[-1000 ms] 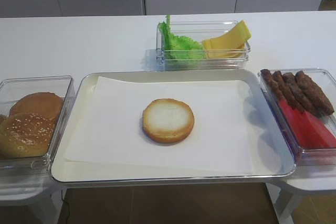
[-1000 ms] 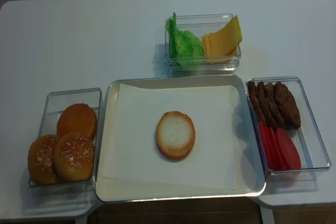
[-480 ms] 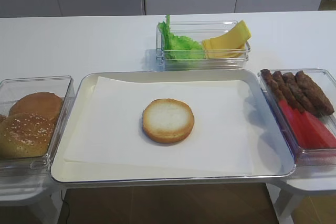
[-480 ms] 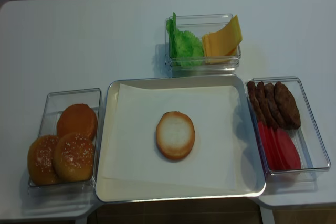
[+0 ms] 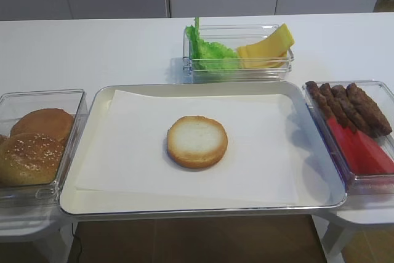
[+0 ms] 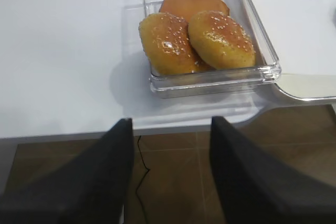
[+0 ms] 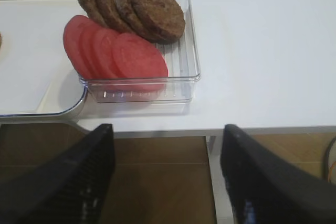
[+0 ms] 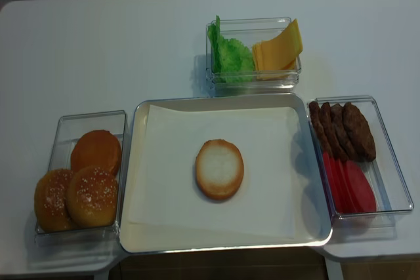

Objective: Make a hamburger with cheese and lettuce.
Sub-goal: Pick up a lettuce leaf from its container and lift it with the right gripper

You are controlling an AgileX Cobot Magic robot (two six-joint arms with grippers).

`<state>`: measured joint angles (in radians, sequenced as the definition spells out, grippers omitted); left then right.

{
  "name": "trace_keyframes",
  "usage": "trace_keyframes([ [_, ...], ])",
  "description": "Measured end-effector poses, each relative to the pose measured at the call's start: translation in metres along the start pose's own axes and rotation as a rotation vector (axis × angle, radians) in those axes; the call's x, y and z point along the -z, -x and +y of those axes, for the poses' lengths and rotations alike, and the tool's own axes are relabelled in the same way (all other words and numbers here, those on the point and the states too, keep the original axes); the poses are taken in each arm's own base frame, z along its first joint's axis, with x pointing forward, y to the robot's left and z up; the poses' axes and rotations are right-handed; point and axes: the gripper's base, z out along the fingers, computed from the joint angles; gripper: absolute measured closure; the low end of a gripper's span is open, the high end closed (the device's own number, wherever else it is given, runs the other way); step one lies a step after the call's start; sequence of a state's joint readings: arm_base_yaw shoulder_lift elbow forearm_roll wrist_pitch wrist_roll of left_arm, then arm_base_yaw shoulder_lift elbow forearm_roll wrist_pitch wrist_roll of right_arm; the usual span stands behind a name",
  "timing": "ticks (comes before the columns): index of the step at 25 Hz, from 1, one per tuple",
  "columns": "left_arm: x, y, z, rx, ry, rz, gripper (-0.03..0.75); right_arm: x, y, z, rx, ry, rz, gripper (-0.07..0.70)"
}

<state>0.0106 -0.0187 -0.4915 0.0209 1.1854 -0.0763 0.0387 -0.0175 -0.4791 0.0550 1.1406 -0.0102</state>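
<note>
**Bun base waiting, both grippers idle off the table edge**

I had the bottom bun [image 5: 197,141] lying cut face up on the paper in the middle of the tray [image 5: 92,106]. The lettuce [image 5: 209,52] and cheese [image 5: 268,48] sat together in the clear box [image 5: 191,69] behind it. My left gripper [image 6: 170,182] and right gripper [image 7: 165,174] both hung above the table edge, jaws apart, holding nothing. I judged the lettuce light and floppy, best pinched at its raised frill; the cheese thin, slick and bendy, so I would take the upturned edge.
</note>
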Motion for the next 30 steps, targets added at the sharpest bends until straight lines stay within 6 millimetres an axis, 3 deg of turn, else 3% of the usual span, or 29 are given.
trace_keyframes([
  [8,0.0,0.0,0.0,0.0,0.0,0.0,0.357,0.015,0.018,0.012,-0.065,0.128,-0.071,0.134],
  [16,0.0,0.0,0.0,0.0,0.0,0.0,0.357,0.019,0.082,0.015,-0.09,0.15,-0.043,0.134],
  [22,0.0,0.0,0.0,0.0,0.0,0.0,0.357,-0.012,0.136,0.017,-0.169,0.181,0.009,0.134],
  [30,0.0,0.0,0.0,0.0,0.0,0.0,0.357,-0.085,0.21,0.021,-0.225,0.248,0.09,0.134],
])
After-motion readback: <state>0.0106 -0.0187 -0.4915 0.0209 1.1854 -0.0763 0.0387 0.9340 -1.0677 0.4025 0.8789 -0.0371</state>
